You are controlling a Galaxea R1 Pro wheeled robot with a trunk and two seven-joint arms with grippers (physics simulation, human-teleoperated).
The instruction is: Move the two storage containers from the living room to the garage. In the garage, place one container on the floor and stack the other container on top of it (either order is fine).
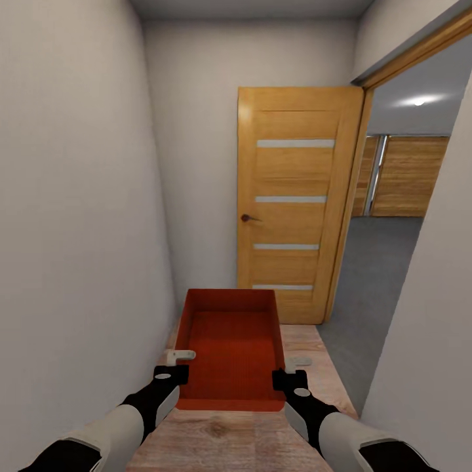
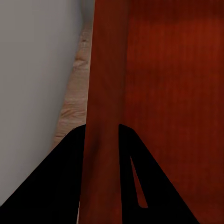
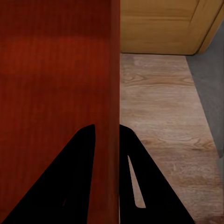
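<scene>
you are carrying the storage container (image 1: pixel 231 347), likely light and flexible; left gripper (image 1: pixel 174 365) and right gripper (image 1: pixel 293 370) are each clamping a thin side wall.

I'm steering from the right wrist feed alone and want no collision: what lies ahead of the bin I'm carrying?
Observer: In the head view, an open wooden door stands straight ahead against the hallway's end wall.
Operator: Where's the way through?
Observer: The doorway opens to your right of that door, onto grey concrete floor.
Operator: Is the other side of the bin held too?
Observer: Yes. The left gripper straddles the storage container's left wall, fingers on either side, just as the right gripper does on the right wall.
Operator: Any room on the left?
Observer: Little; a plain wall runs close beside the left arm.
</scene>
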